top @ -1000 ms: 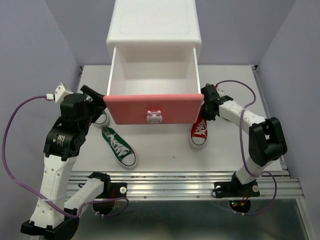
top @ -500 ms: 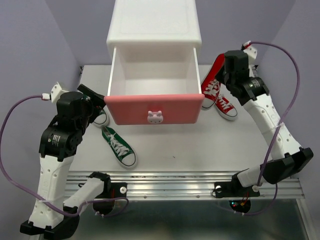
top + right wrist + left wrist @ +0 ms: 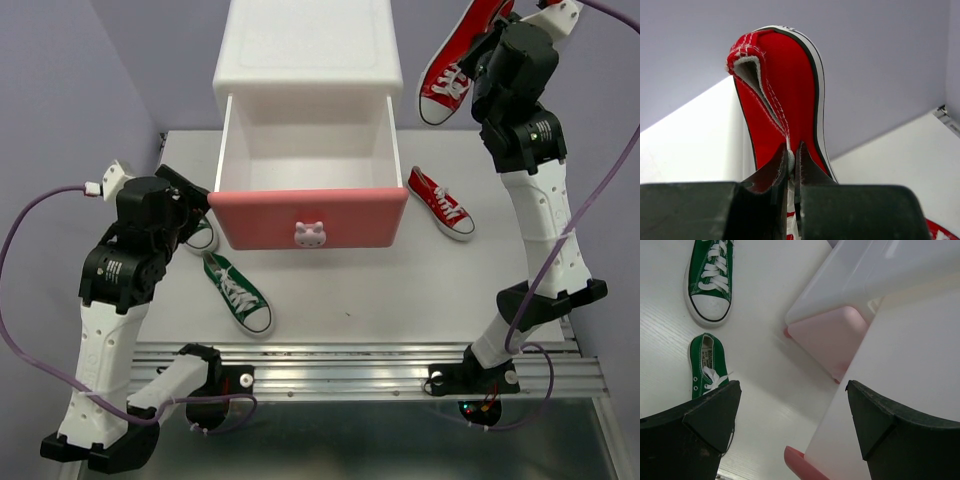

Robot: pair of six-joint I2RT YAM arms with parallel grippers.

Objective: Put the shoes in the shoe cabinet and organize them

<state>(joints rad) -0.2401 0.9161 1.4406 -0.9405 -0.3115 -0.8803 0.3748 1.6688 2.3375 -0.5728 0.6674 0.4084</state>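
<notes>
Holding one red shoe [image 3: 452,62] aloft, right of the shoe cabinet [image 3: 308,50]: right pincer [image 3: 791,159], pinching its canvas.
Left pincer [image 3: 792,390]: spread, empty, high beside the upper drawer [image 3: 350,220].
Drawer: pulled out, nothing inside.
On the bench [image 3: 340,300]: second red shoe [image 3: 441,203]; green shoe [image 3: 238,293]; other green shoe [image 3: 203,236], half hidden by the left arm.
Judged progress: none stowed, all four left to place.
</notes>
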